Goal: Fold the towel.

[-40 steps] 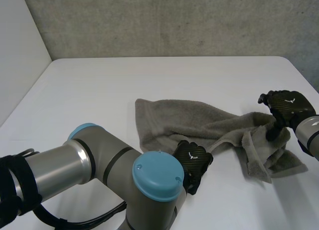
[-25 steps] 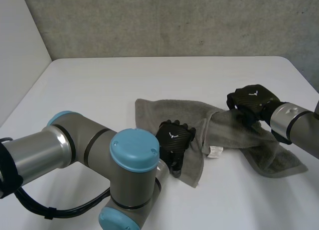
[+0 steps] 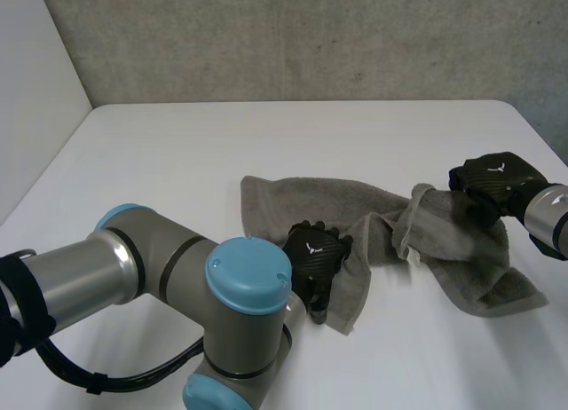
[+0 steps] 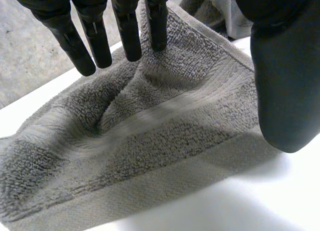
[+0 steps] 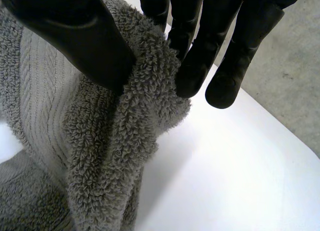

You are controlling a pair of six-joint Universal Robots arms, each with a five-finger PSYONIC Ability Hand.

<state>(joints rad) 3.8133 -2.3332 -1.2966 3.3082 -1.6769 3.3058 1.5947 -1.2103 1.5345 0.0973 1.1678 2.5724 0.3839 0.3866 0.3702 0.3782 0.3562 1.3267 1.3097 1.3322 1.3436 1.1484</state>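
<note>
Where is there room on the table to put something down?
Bare table runs between the towel and the grey wall, and on the side by the white wall. There is a patch in front of the towel too. It is crowded where the left hand presses the towel and the right hand pinches it.

The left hand [image 3: 312, 257] is laid flat, fingers [image 4: 127, 33] straight, near the tabletop's middle. By its right edge the right hand [image 3: 493, 181] is pinched on the towel [image 3: 453, 243].

White table [image 3: 177, 161], grey concrete wall [image 3: 311, 37]
</note>
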